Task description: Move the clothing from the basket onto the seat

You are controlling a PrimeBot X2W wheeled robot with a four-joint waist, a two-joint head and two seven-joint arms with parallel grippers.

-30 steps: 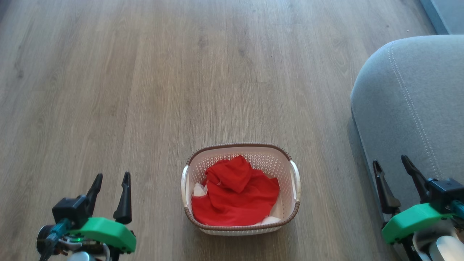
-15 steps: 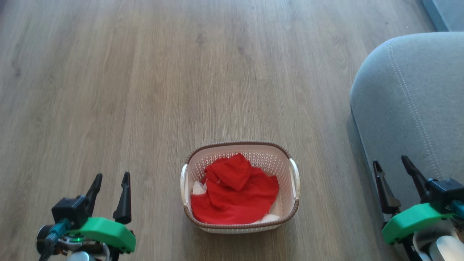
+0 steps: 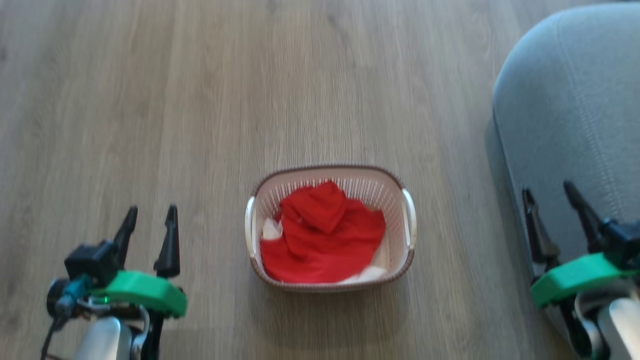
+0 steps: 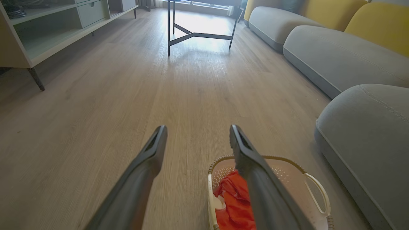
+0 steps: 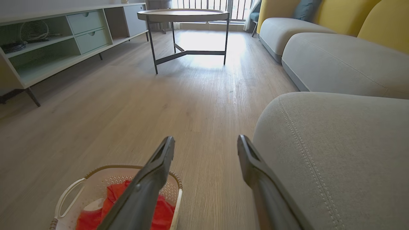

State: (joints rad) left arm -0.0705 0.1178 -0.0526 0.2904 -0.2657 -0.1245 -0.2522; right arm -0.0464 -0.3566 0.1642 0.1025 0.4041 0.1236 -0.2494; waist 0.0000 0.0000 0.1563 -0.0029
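Between the wide-open left gripper (image 3: 151, 210) and right gripper (image 3: 546, 189), the clothing (image 3: 322, 235) lies in the basket (image 3: 406, 210)

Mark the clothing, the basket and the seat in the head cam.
clothing (image 3: 322, 237), head view, middle of the red fabric heap.
basket (image 3: 372, 187), head view, perforated inner far wall.
seat (image 3: 565, 110), head view, grey top of the cushion.

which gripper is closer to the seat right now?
Right. The right gripper is open beside the edge of the seat, overlapping it in the head view. The left gripper, also open, is beyond the basket, on its far side from the seat.
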